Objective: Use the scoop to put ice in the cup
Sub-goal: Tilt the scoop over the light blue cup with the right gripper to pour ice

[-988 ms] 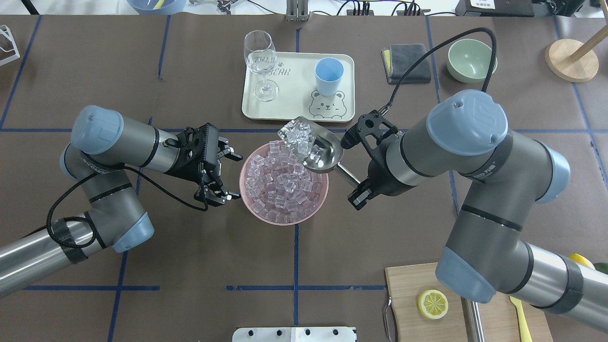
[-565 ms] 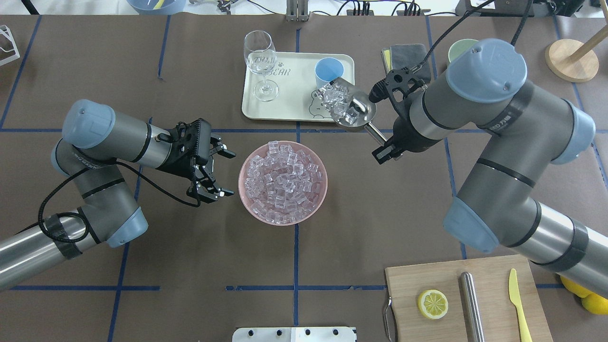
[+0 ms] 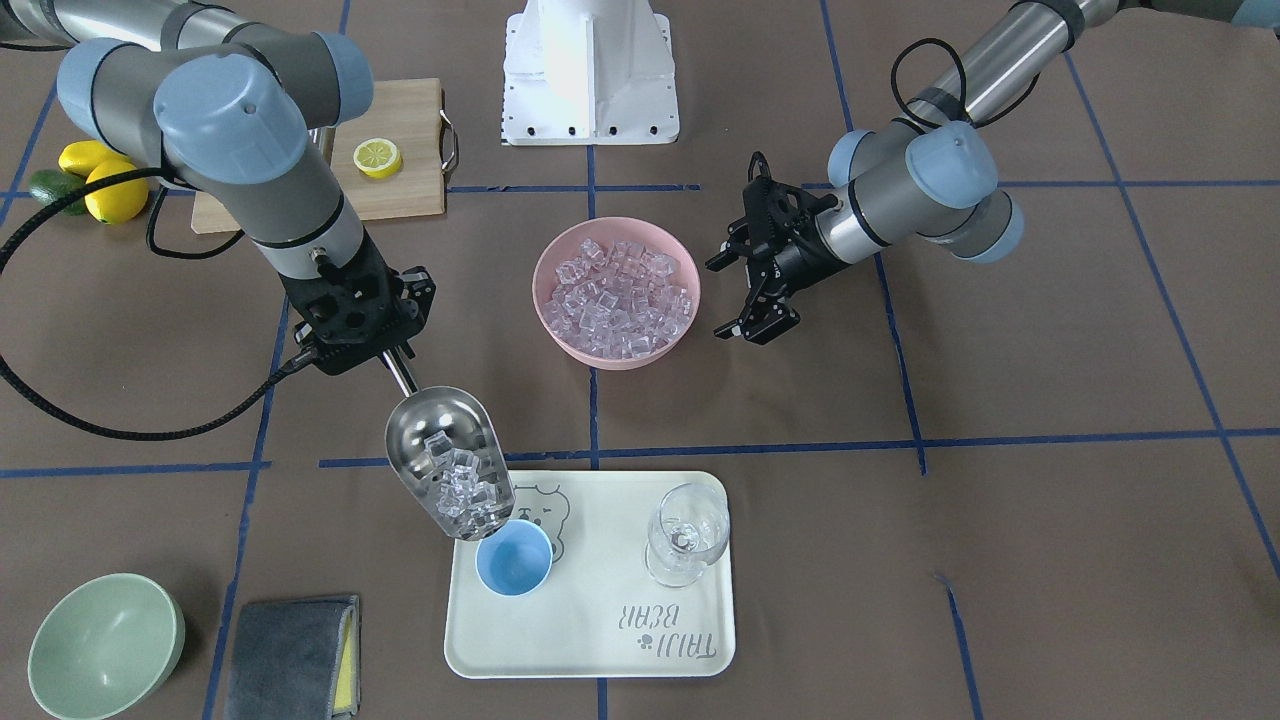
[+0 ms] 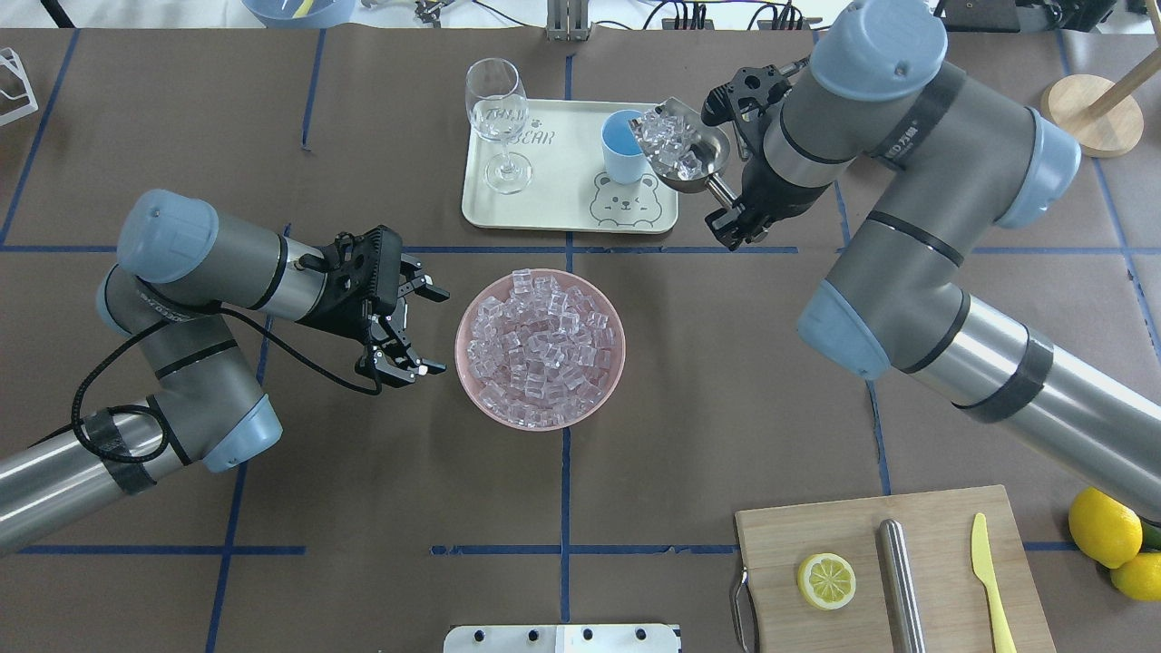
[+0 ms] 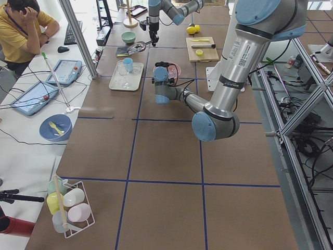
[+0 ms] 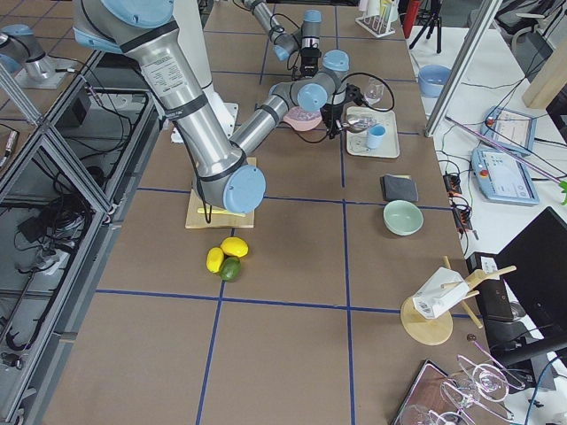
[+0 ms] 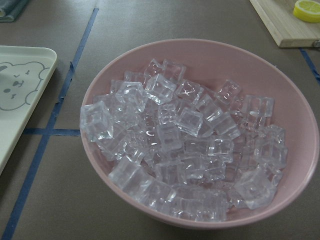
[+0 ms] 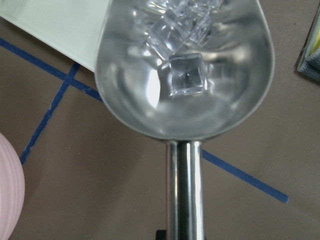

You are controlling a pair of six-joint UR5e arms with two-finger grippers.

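Ice (image 3: 465, 490) in scoop (image 3: 425, 425), tip at cup (image 3: 515, 568) rim

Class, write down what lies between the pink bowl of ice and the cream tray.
Nothing stands there: just bare brown table crossed by a blue tape line, between the pink bowl and the tray, clearest in the overhead view.

A wine glass (image 4: 496, 118) stands on a cream tray (image 4: 553, 181). On the counter's (image 4: 680, 435) wooden board (image 4: 943, 589) lie a lemon half (image 4: 826, 580), a steel cylinder (image 4: 901, 580) and a yellow knife (image 4: 987, 571).
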